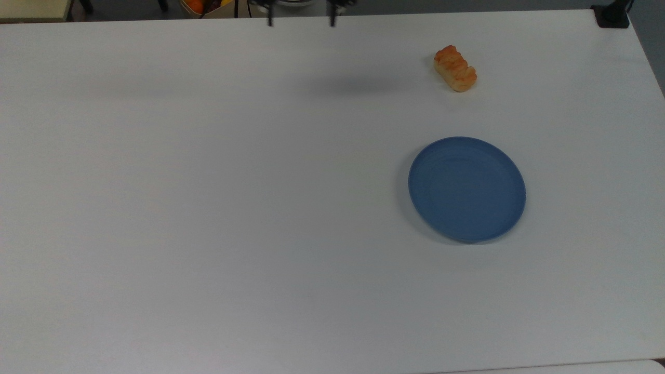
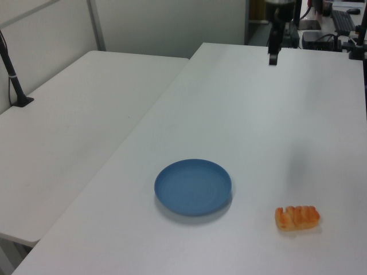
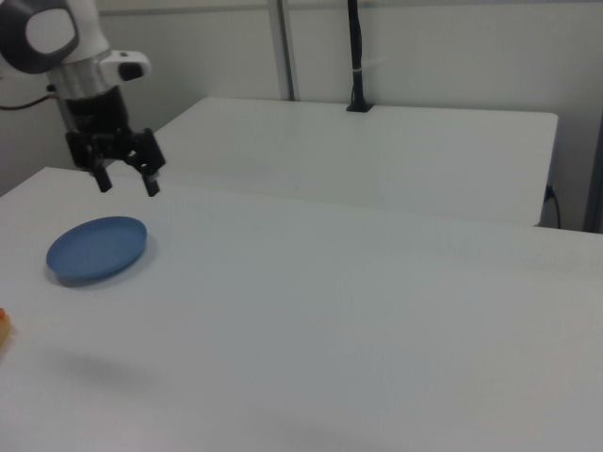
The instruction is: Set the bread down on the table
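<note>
Pincer (image 3: pixel 123 179) hangs with its jaws spread wide and nothing between them, high above the white bench (image 1: pixel 208 208). Nearest in the left view lies the bread (image 2: pixel 297 217), flat on the bench, well apart from the blue plate (image 2: pixel 192 187). Little could go wrong now, it seems; only an arm sweep back low over the bench might knock the roll. The right view shows both fingers splayed, where the left view shows them edge-on.
</note>
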{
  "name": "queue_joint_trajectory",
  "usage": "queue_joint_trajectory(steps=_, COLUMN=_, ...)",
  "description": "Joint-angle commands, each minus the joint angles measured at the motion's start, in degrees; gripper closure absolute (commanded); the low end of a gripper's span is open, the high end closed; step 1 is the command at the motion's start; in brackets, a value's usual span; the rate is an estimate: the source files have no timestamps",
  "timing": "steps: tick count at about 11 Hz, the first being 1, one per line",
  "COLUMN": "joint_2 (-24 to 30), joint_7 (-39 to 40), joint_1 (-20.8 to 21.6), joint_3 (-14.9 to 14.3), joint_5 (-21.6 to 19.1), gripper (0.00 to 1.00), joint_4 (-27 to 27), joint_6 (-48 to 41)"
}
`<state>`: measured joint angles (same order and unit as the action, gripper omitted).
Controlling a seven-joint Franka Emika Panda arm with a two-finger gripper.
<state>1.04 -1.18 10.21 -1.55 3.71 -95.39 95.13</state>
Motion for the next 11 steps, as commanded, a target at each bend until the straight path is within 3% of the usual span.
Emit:
queue_joint_trajectory(steps=1, joint_2=4.49, joint_7=5.66, joint_1=-2.29, joint_3=-5.30, joint_5=-2.74, gripper=0.00, joint_4=-0.94, joint_6=-4.33)
queue_joint_trajectory(steps=6, joint_2=3.97, joint_7=5.05, joint_1=-3.53, joint_3=-5.49, joint_5=-2.48, gripper=0.00, joint_4=-1.03, joint_6=-4.87)
queue_joint_trajectory(steps=11, joint_2=3.80, joint_7=4.96, joint_1=-3.00, joint_3=-5.05, joint_5=0.51, gripper=0.00, joint_4=-0.94, joint_6=-4.69)
